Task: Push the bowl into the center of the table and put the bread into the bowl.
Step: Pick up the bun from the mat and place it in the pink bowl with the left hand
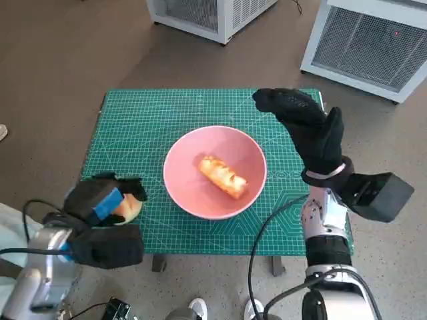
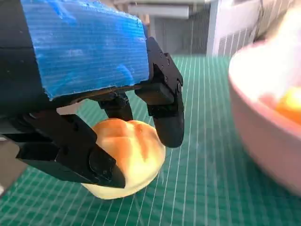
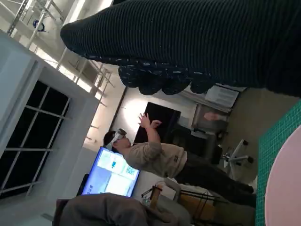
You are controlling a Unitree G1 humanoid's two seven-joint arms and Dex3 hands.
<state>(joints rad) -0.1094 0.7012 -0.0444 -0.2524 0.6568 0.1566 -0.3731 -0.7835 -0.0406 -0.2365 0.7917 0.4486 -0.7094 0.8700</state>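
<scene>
Head view shows the round pink bowl (image 1: 215, 172) sitting near the middle of the green gridded cutting mat (image 1: 153, 113) that covers the table, with a long golden bread piece (image 1: 223, 175) lying inside it. Just beside the bowl, at the mat's edge, the left hand (image 1: 100, 199) has its fingers (image 2: 167, 117) clamped on a round pale bread roll (image 2: 126, 157) held just above the mat. The gloved right hand (image 1: 308, 129) hovers upright beside the bowl, fingers apart, holding nothing.
</scene>
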